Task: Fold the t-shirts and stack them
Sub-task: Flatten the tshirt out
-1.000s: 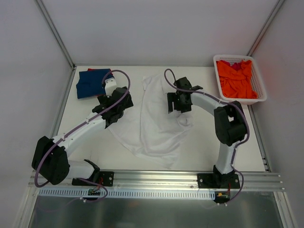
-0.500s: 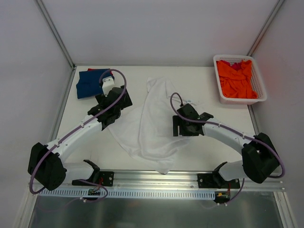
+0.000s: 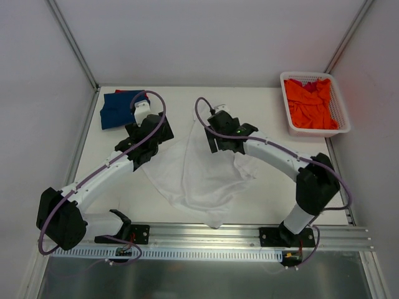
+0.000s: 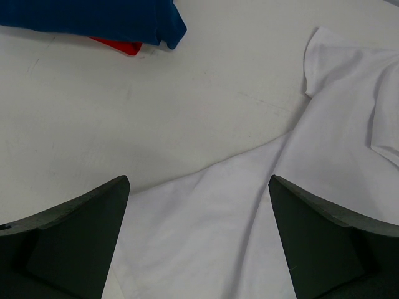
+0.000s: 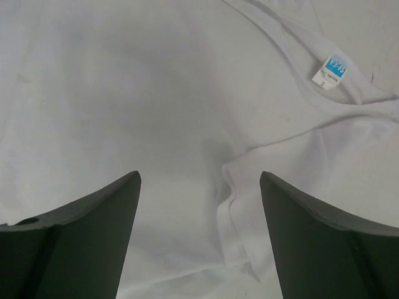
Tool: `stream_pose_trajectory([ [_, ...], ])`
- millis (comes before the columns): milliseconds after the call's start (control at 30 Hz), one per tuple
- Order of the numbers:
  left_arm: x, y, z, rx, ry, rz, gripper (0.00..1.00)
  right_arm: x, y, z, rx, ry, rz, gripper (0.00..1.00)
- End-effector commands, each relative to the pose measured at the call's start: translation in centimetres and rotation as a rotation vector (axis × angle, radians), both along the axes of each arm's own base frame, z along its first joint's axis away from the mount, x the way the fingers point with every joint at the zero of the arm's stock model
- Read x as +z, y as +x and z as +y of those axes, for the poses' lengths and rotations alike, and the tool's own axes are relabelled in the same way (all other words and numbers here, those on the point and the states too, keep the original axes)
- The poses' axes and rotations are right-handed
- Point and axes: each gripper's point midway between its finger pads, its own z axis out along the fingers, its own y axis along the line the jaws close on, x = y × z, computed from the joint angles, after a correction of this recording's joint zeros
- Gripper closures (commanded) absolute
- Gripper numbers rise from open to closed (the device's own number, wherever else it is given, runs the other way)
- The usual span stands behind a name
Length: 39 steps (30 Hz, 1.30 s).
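My left pincer (image 4: 198, 180) hung wide and empty over the edge of the white t-shirt (image 3: 193, 168), dark blue t-shirt (image 4: 93, 15) on red t-shirt (image 4: 118, 45) lay beyond its tips, leftward, my right pincer (image 5: 199, 174) gaped empty above the same cloth, collar label (image 5: 332, 70) ahead-right, orange t-shirt (image 3: 310, 103) sat well apart in basket (image 3: 341, 118)

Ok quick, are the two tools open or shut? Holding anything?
Left tool: open, holding nothing, above the edge of the soft white cloth t-shirt.
Right tool: open, holding nothing, above the same t-shirt.

Bright, even, soft-shadowed lighting; all views sharp except the right wrist view, slightly motion-blurred.
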Motion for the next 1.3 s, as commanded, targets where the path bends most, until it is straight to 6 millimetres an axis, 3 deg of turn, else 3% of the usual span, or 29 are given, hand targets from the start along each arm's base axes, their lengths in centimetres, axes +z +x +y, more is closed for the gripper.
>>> stream_pose_trajectory([
  [0, 0.9, -0.3, 0.1, -0.013, 0.002, -0.018, 0.04, -3.6, 1.2, -0.9, 0.065, -0.196, 0.06, 0.18],
  [133, 0.9, -0.4, 0.1, -0.011, 0.0, -0.02, 0.03, -6.4, 1.2, -0.1, 0.08, -0.198, 0.127, 0.18],
  [367, 1.0, -0.5, 0.2, -0.013, 0.003, -0.022, 0.03, -8.4, 0.6, -0.2, 0.064, -0.179, 0.169, 0.19],
  [500, 1.1, -0.5, 0.2, -0.016, 0.0, -0.022, 0.03, -10.1, -0.8, -0.6, 0.048, -0.16, 0.215, 0.19],
  [733, 1.3, -0.7, 0.2, -0.022, -0.006, -0.029, 0.03, -13.7, -4.9, -2.0, -0.023, -0.113, 0.325, 0.19],
  [933, 1.2, -0.9, 0.3, -0.022, -0.009, -0.029, 0.03, -15.7, -10.6, -3.5, -0.068, -0.139, 0.387, 0.19],
  [1033, 1.2, -0.9, 0.3, -0.022, -0.01, -0.03, 0.03, -15.8, -13.4, -3.4, -0.051, -0.142, 0.393, 0.19],
  [1067, 1.3, -0.9, 0.3, -0.023, -0.01, -0.031, 0.03, -16.2, -14.7, -4.1, -0.075, -0.161, 0.406, 0.19],
  [1267, 1.2, -1.0, 0.1, -0.031, -0.019, -0.027, 0.03, -14.8, -19.5, -4.0, -0.054, -0.225, 0.374, 0.19],
])
